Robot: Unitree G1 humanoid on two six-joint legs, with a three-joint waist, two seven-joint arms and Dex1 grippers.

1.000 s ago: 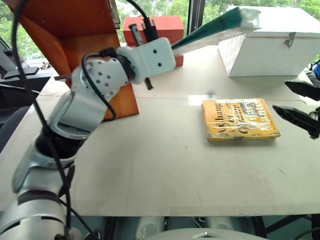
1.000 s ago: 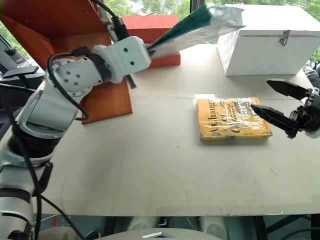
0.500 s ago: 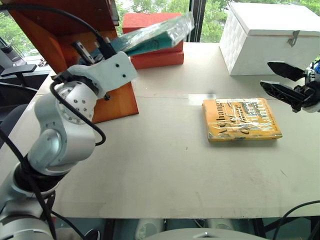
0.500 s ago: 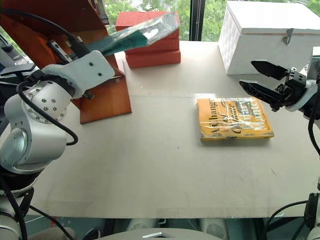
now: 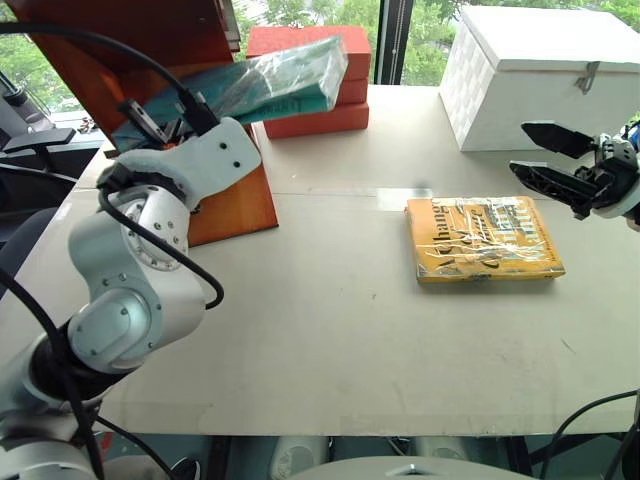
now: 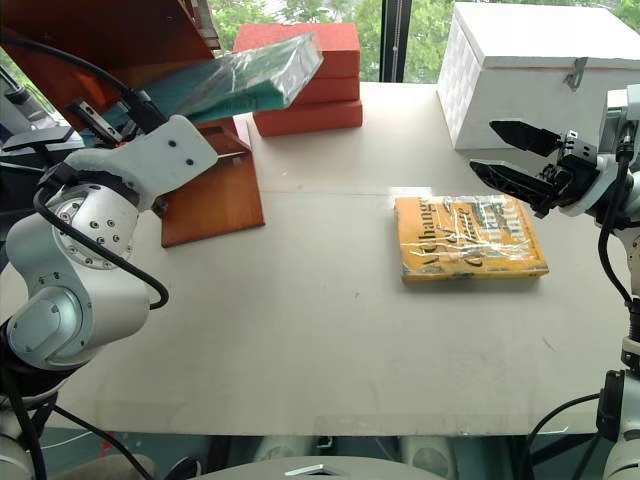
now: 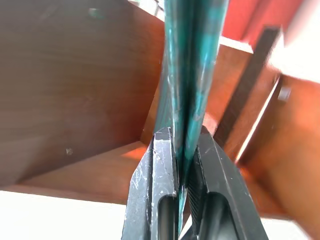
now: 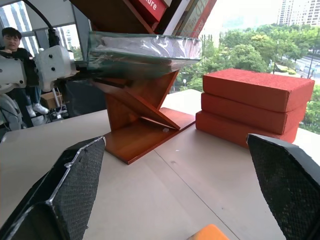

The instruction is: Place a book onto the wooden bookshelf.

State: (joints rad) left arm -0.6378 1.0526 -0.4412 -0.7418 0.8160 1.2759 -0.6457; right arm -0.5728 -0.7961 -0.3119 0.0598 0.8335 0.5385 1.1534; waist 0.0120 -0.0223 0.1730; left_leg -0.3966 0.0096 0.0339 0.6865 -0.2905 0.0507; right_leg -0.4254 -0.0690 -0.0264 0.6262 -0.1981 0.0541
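The book (image 5: 275, 85), teal-green in shiny clear plastic, hangs in the air with my left gripper (image 5: 168, 115) shut on its near edge. It lies nearly flat, slightly tilted, in front of the wooden bookshelf (image 5: 150, 40), and its far end reaches toward the red bricks. In the left wrist view the black fingers (image 7: 160, 170) clamp the book (image 7: 192, 65) edge-on, with the shelf's brown boards (image 7: 75, 90) close behind. From the right wrist view, the book (image 8: 142, 52) floats above the shelf's base board (image 8: 140, 135). My right gripper (image 5: 545, 155) stands open over the table's right side, holding nothing.
A smaller orange-yellow book (image 5: 483, 240) lies flat on the white table (image 5: 320, 330), below my right gripper. A stack of red bricks (image 5: 330, 118) sits at the back beside the shelf. A white box (image 5: 540, 75) stands back right. A person (image 8: 12, 37) is behind the shelf.
My left arm swung the book to the left and lowered it, from pointing toward the white box to lying flatter before the shelf. My right gripper came in from the right edge, still open.
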